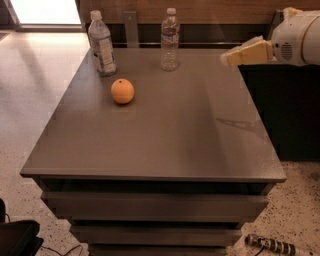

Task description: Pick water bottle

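Tool [228,58] is at the right edge of view, hanging over the bench's [165,140] far right corner, up off the surface and touching nothing. Tan wedge pointing left, mounted on the white arm housing [300,37]. Cannot tell whether it is spread or closed, as it reads as one solid shape from here. Nothing visibly held.

Water bottle [170,40] stands upright near the bench's back edge, roughly mid-width — slim, clear, ribbed, white cap, narrow dark label band. It is well left of the tool, with open bench top between them.

Other items on the bench:
- wider bottle [102,45], white-and-blue label, upright at the far left corner, well apart from the water bottle
- orange [122,91], in front of the wider bottle and slightly to its right, near it but not touching

Bench is dark grey, with stacked drawer-like tiers showing below the front edge. A wood panel [225,10] runs behind it. Speckled floor [30,100] lies on both sides — a small striped cylindrical object [270,244] lies on it at lower right; can't tell what it is.
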Tool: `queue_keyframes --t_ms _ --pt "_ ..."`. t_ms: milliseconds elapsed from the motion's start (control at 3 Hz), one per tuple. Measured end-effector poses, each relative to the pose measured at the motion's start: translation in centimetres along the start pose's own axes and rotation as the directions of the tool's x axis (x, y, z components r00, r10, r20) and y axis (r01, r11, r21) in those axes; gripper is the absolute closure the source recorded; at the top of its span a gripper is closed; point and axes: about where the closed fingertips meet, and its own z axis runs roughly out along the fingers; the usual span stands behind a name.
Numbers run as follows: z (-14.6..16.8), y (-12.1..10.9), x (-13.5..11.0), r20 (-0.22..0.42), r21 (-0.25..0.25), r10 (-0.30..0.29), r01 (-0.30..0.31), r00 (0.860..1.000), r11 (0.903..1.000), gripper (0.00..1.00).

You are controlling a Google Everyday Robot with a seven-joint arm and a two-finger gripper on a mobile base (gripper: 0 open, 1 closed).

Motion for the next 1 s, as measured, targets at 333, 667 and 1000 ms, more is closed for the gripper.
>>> queue_keyframes --t_ms 333,667,1000 --pt "5.2 1.3 -0.2 0.046 -0.006 0.020 -0.019 0.999 0.9998 0.00" --pt "10.3 2.5 -0.4 0.094 -0.041 0.066 -0.062 0.993 0.9972 0.00" --pt "15.0 3.5 -0.7 0.114 -0.098 0.118 -0.107 0.986 0.9894 0.00"
